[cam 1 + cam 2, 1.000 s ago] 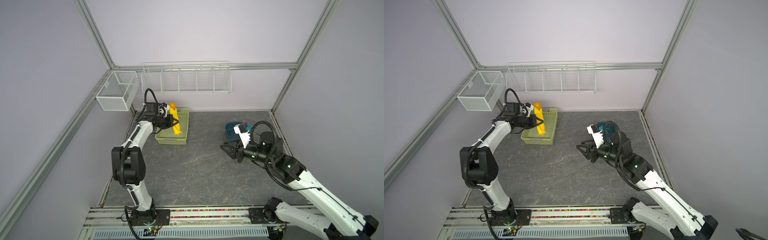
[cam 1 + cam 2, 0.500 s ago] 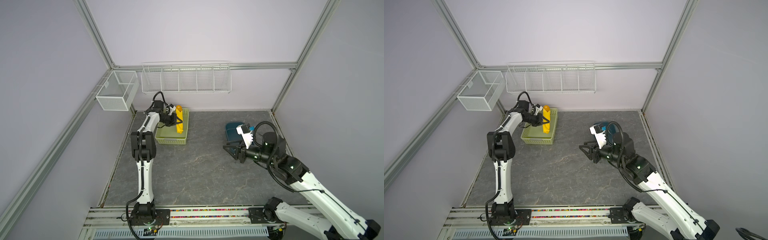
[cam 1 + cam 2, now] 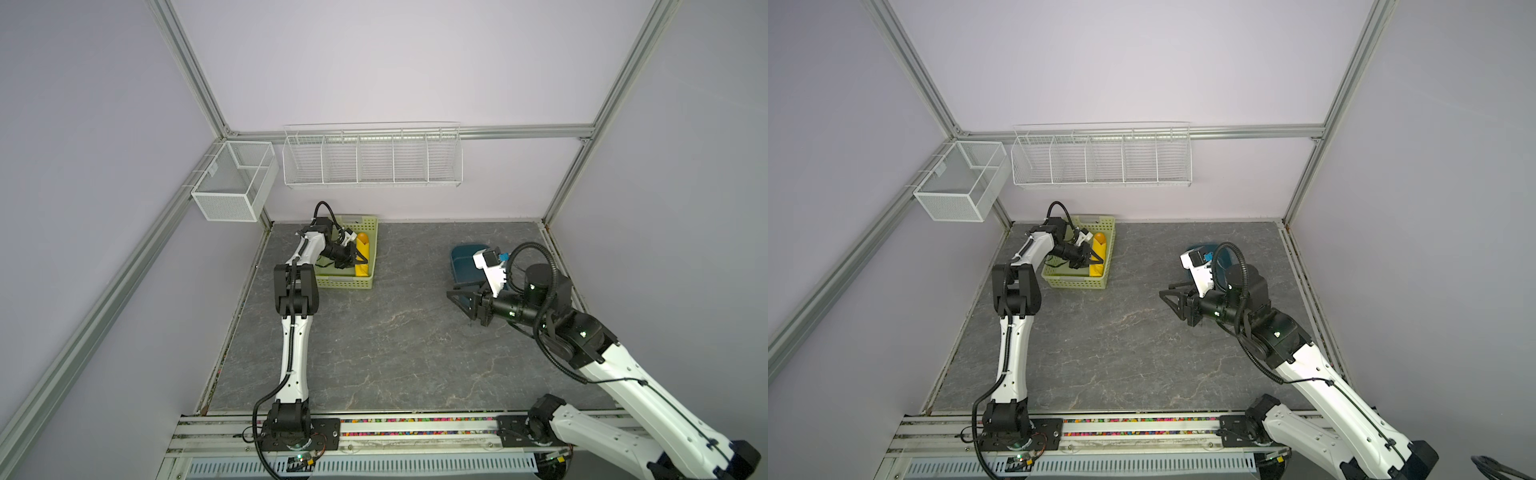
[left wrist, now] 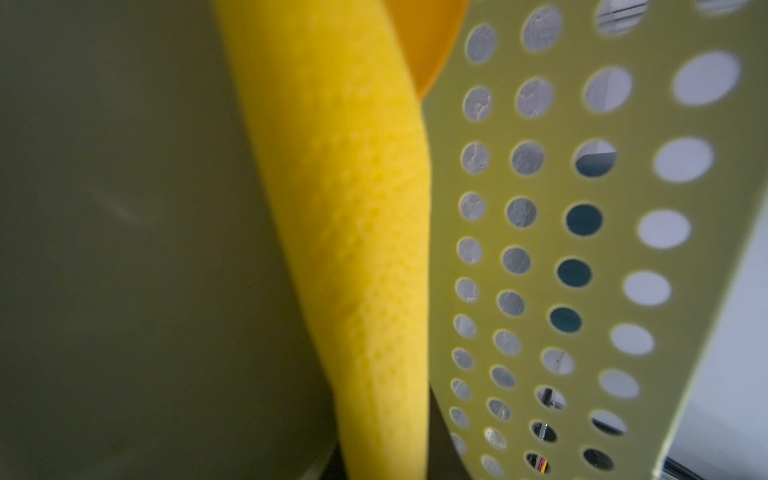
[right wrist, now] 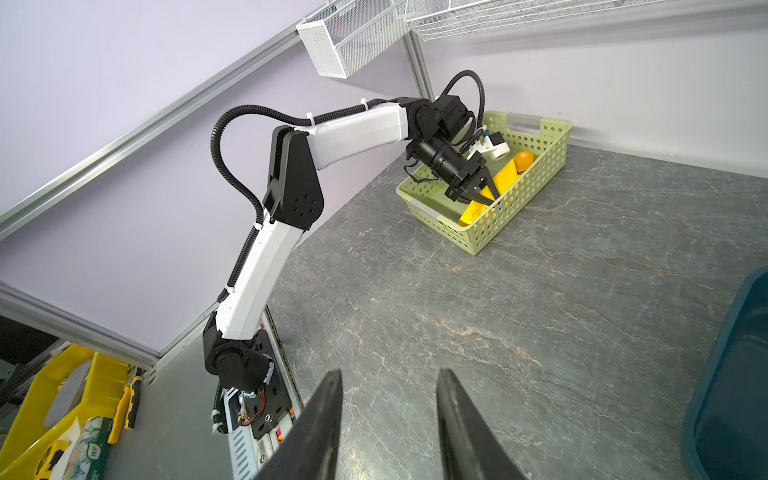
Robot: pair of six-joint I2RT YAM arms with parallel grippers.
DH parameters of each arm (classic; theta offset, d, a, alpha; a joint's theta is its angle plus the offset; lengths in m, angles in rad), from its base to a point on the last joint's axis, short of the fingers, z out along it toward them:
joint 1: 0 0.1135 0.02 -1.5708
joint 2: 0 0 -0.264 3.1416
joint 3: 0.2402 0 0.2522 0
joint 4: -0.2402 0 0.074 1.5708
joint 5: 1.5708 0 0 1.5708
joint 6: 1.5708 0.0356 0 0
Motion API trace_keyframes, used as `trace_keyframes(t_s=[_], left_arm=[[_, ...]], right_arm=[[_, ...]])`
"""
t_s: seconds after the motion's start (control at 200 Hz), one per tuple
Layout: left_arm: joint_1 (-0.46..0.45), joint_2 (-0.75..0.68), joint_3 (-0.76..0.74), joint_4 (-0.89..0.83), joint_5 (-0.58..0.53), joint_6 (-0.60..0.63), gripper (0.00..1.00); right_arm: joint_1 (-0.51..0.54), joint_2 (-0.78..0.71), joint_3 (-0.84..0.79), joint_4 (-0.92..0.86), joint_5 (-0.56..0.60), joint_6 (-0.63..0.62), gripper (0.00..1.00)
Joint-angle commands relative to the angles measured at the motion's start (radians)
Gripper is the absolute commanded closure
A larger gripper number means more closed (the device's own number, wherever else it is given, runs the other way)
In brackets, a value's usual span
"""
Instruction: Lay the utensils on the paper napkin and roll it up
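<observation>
One napkin roll (image 5: 505, 178), seemingly within left pincer (image 5: 487, 198)

The napkin (image 3: 363, 262) is rolled into a long, bright yellow tube. Its surface is stamped with a fine dotted pattern, shown close up in the left wrist view. It is laid inside the green basket (image 3: 345, 284), lengthwise along the right-hand wall in both top views, just beside or touching the perforated side. The near end of the napkin (image 5: 471, 216) is flattened and slightly crumpled against the basket floor. Of the utensils (image 3: 363, 237), only a round, orange spoon bowl (image 3: 1099, 238) is shown, protruding from the roll's far end near the basket's back rim. The other pieces cannot be seen.
</observation>
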Motion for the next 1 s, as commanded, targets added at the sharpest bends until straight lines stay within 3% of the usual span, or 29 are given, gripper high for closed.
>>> trace_keyframes(t_s=[0.0,0.155,0.33,0.485,0.655,0.87,0.895,0.925,0.995], left_arm=[[0.001,-0.022,-0.016,-0.038,-0.112,0.022,0.73],[0.002,-0.048,0.0,-0.061,-0.216,0.0,0.58],[0.001,-0.11,-0.026,-0.052,-0.314,-0.007,0.5],[0.001,-0.183,-0.079,-0.002,-0.337,-0.03,0.43],[0.001,-0.22,-0.096,0.003,-0.384,-0.042,0.2],[0.002,-0.493,-0.36,0.244,-0.402,-0.096,0.16],[0.001,-0.525,-0.387,0.259,-0.405,-0.099,0.14],[0.001,-0.565,-0.415,0.268,-0.414,-0.1,0.0],[0.001,-0.662,-0.504,0.304,-0.442,-0.104,0.01]], right_arm=[[-0.006,-0.001,-0.02,0.024,-0.019,0.0,0.59],[-0.008,0.0,-0.015,0.026,-0.023,0.003,0.59],[-0.01,-0.002,-0.012,0.023,-0.025,0.002,0.59],[-0.011,-0.005,-0.008,0.023,-0.023,0.0,0.59],[-0.01,-0.005,-0.002,0.023,-0.028,0.0,0.59],[-0.011,-0.006,0.003,-0.009,0.027,-0.009,0.58],[-0.011,-0.004,0.006,-0.02,0.044,-0.013,0.57],[-0.012,0.004,0.01,-0.036,0.07,-0.019,0.55],[-0.021,0.022,0.018,-0.08,0.145,-0.036,0.46]])
